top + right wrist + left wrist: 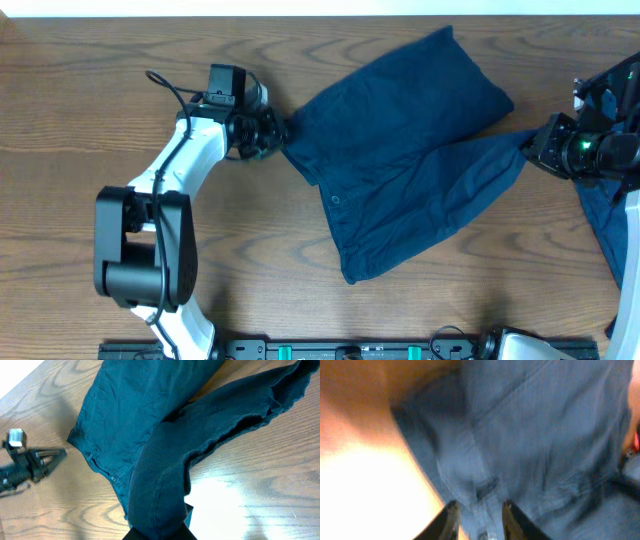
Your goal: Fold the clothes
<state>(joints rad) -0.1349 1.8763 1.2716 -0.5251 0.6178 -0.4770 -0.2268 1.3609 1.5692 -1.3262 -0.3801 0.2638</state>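
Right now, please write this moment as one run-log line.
shorts: unfolded; left gripper: parted at waistband corner; right gripper: shut on leg hem

- White links and chunky black joints make up the left arm (175,170), with a black cable (163,85) looping off its wrist.
- The right arm (600,150) has a black wrist with a small green light (583,148).
- The left gripper (478,510) has black, tapered fingers.

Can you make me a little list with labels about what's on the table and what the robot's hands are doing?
thing: dark blue shorts, spread out, not folded yet
where: on the wooden table
left gripper: fingers parted, with the waistband corner between them
right gripper: fingers shut on the end of one leg
button: small one, near the waistband
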